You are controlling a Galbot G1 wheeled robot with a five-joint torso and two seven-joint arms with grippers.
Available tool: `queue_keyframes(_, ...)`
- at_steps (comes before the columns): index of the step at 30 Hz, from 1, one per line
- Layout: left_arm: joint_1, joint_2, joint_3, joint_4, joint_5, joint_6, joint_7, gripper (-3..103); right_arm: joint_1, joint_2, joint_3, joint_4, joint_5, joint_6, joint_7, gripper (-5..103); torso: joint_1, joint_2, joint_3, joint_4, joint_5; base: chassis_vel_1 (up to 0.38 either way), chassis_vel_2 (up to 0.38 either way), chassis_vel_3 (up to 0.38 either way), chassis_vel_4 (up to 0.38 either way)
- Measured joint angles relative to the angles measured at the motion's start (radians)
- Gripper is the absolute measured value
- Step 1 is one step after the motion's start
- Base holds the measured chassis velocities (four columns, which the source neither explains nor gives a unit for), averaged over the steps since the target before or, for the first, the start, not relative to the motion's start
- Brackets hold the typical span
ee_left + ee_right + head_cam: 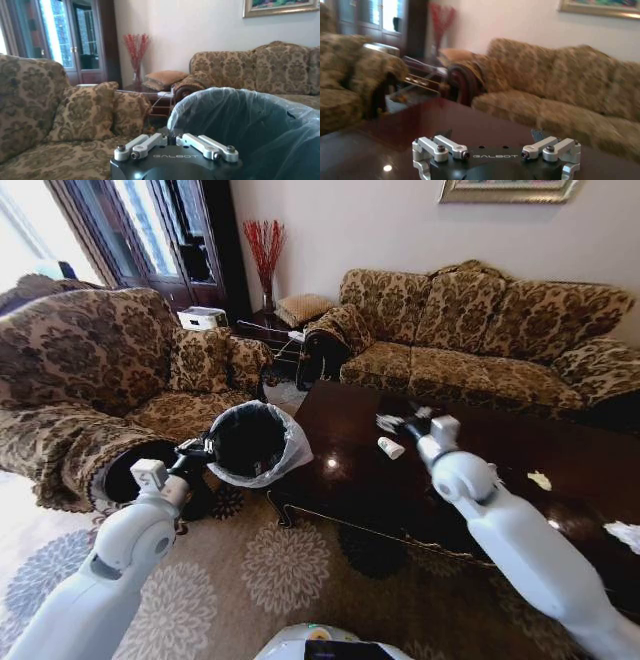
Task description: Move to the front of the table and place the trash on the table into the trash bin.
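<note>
Holding the bin [250, 442] clamped left of centre, your left gripper [196, 450] waits; right gripper [408, 420], spread apart, hovers just above-right of the paper cup [391, 447].

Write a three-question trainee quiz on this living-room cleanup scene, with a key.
1. True or false: the left tool holds the trash bin by its rim, beside the table.
2. What lies on the table just left of the right tool? A) a white paper cup on its side B) a plate C) a book
3. Fill in: the bin is lined with a translucent white plastic ____.

Key: 1 true; 2 A; 3 bag.
</note>
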Motion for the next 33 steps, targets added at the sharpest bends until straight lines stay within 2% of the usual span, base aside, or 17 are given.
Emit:
queue_keyframes(4, 0.001, 0.001, 0.000, -0.004, 0.001, 0.000, 0.002, 3, -0.130, 0.069, 0.116, -0.001, -0.045, 0.054, -0.045, 100, 0.000, 0.000, 0.000, 0.0004, -0.0006, -0.060, -0.065, -0.061, -0.060)
queue_keyframes(11, 0.009, 0.000, 0.000, -0.011, 0.006, -0.001, 0.002, 3, -0.232, 0.144, 0.193, 0.022, -0.087, 0.089, -0.070, 100, 0.000, 0.000, 0.000, 0.0006, -0.0007, -0.073, -0.077, -0.086, -0.078)
queue_keyframes(14, 0.015, -0.006, 0.000, -0.012, 0.031, -0.020, 0.021, 3, -0.258, 0.176, 0.211, 0.032, -0.108, 0.102, -0.087, 100, 0.000, 0.000, 0.000, 0.0003, -0.0007, -0.098, -0.107, -0.104, -0.109)
queue_keyframes(23, 0.023, -0.013, -0.009, -0.022, 0.042, -0.042, 0.034, 3, -0.274, 0.177, 0.208, 0.048, -0.111, 0.123, -0.097, 100, 0.000, 0.000, 0.000, -0.0004, -0.0007, -0.112, -0.089, -0.078, -0.109)
queue_keyframes(27, 0.034, -0.024, -0.016, -0.038, 0.042, -0.042, 0.034, 3, -0.294, 0.163, 0.221, 0.060, -0.111, 0.123, -0.104, 100, 0.000, 0.000, 0.000, 0.0007, -0.0007, -0.072, 0.014, 0.023, -0.062)
queue_keyframes(33, 0.040, -0.034, -0.015, -0.059, 0.044, -0.042, 0.032, 3, -0.288, 0.165, 0.210, 0.068, -0.110, 0.107, -0.100, 100, 0.000, 0.000, 0.000, 0.0005, -0.0009, -0.115, 0.115, 0.121, -0.121)
